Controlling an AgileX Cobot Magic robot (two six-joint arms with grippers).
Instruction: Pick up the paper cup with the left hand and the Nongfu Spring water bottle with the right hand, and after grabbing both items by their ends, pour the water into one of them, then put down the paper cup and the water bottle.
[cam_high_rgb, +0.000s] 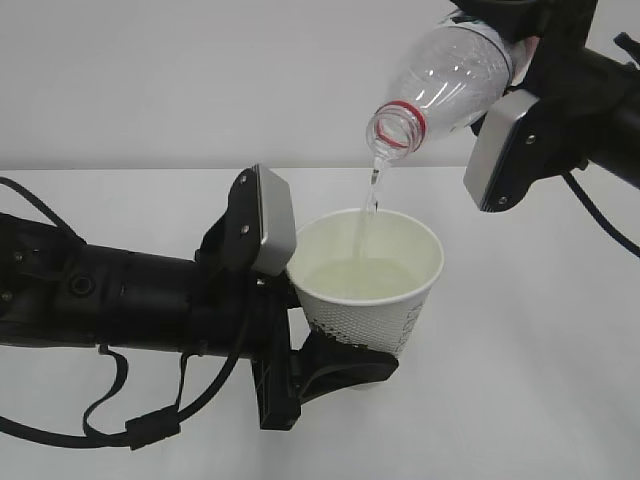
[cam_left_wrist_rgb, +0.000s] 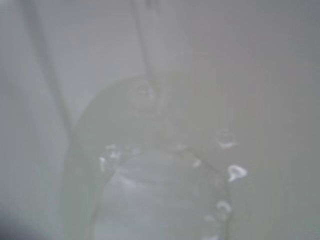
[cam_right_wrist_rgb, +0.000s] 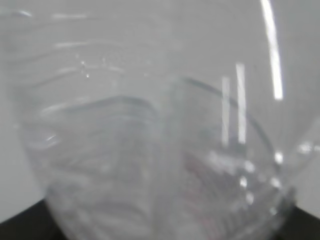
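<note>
In the exterior view my left gripper (cam_high_rgb: 335, 345) is shut on the lower part of the white paper cup (cam_high_rgb: 385, 315) and holds it upright above the table. My right gripper (cam_high_rgb: 525, 45) is shut on the base end of the clear Nongfu Spring water bottle (cam_high_rgb: 450, 75). The bottle tilts down to the left, with its red-ringed mouth over the cup. A thin stream of water (cam_high_rgb: 372, 195) falls into a pale pool (cam_high_rgb: 360, 278) inside the cup. The left wrist view is hazy and shows the pool (cam_left_wrist_rgb: 160, 200) and the stream (cam_left_wrist_rgb: 147, 60). The bottle (cam_right_wrist_rgb: 125, 150) fills the right wrist view.
The white table (cam_high_rgb: 540, 380) stretches under both arms, with a plain white wall behind it. Black cables (cam_high_rgb: 120, 425) from the left arm hang down to the tabletop at the front left.
</note>
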